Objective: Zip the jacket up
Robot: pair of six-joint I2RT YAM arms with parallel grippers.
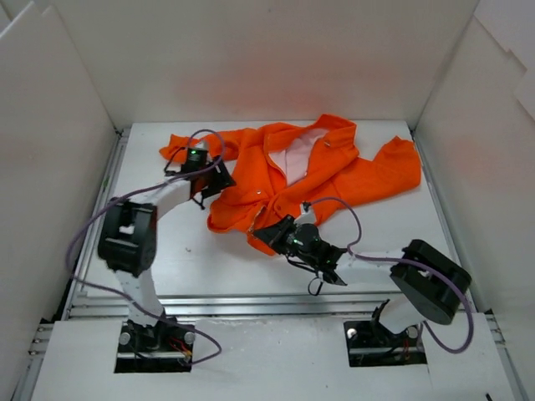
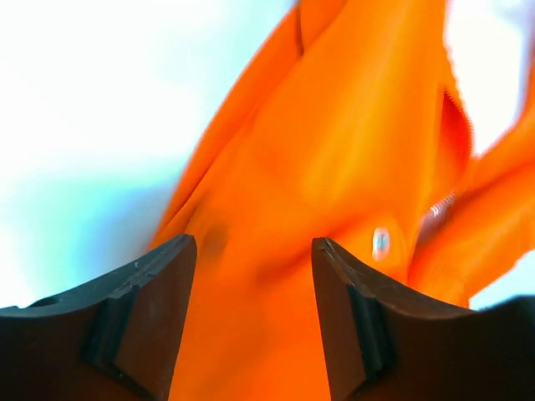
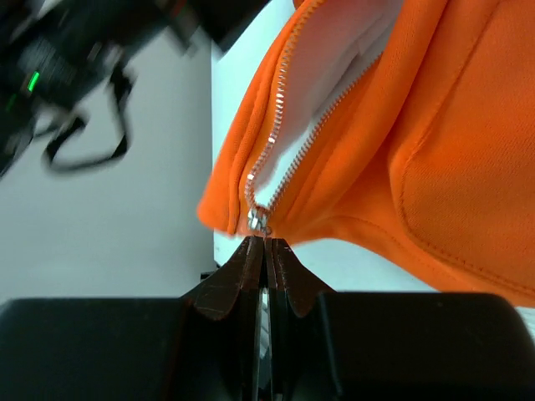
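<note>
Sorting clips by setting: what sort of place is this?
Probably a lab robot cell: plain white walls box in a white table holding an orange jacket, two arms bolted at its edge.

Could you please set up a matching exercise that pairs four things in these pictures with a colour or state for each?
Things:
1. left gripper
2. right gripper
3. lining
4. snap

Colour or state:
A. silver
B. shut, at the lower end of the zipper
C. pale pink
D. open, over the jacket

Pairs: 1-D, 2-B, 3-C, 4-A.
</note>
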